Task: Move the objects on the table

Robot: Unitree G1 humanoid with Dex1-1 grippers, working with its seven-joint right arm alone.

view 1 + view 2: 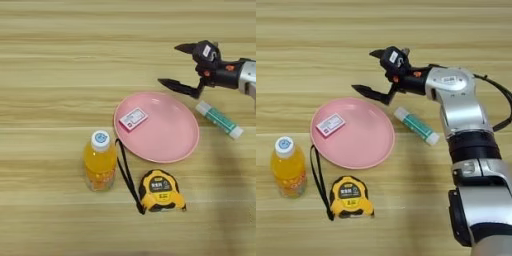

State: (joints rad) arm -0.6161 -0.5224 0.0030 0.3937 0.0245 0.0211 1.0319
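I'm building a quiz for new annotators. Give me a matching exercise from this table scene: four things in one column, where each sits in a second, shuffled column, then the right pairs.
Things:
1. packet
2. tube
3. tape measure
4. right gripper

Places:
A. on the bare table, right of the plate
B. open-fingered, above the table just past the plate's far right rim
C. on the pink plate, in its left part
D. on the table near the plate's front edge, right of the orange bottle

Pairs: 1-C, 2-A, 3-D, 4-B
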